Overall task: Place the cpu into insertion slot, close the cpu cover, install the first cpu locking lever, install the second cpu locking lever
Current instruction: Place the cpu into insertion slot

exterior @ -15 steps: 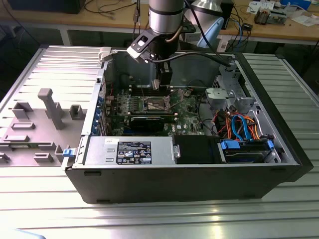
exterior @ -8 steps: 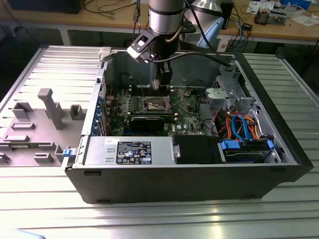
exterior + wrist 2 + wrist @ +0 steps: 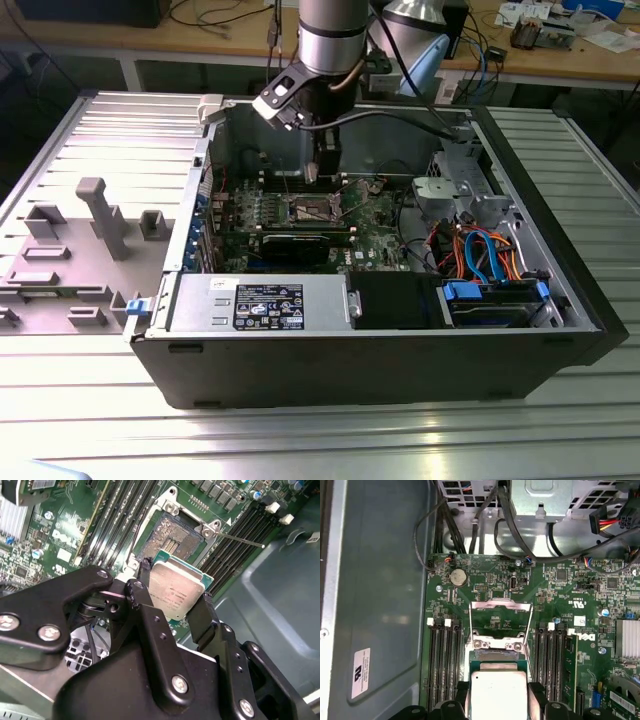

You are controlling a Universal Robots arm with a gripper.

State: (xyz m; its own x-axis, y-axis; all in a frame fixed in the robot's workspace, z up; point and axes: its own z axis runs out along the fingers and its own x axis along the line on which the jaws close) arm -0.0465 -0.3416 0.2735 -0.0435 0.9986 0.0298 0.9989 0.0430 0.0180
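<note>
**Chip in my hand, socket bare**

My hand [image 3: 175, 584] was closed on the cpu [image 3: 176, 591], a small flat square chip with a dull silver metal top and a green rim. My two black fingers [image 3: 200, 615] pressed against opposite edges of it. Its silver face showed between them in both wrist views.

I held the cpu in the air above the green circuit board [image 3: 560, 595], not seated. In the second wrist view it overlapped one corner of the insertion slot [image 3: 170, 537], the square socket with a dark centre and a silver metal rim. The rest of that socket lay bare. The cpu cover [image 3: 501, 606], a thin silver metal frame plate with a square cut-out, stood swung open at the far side of the slot. The green board showed through its cut-out in the first wrist view. A thin silver locking lever [image 3: 240, 540] stuck out free from the slot's rim. Long black memory slots [image 3: 120, 520] flanked the slot on both sides.

In the exterior view my arm reached down into the open black computer case [image 3: 380, 365], which lay near the middle of the ribbed metal surface [image 3: 300, 440]. A grey plastic fixture [image 3: 100, 215] sat beside the case, toward the surface's edge on the exterior view's left.
</note>
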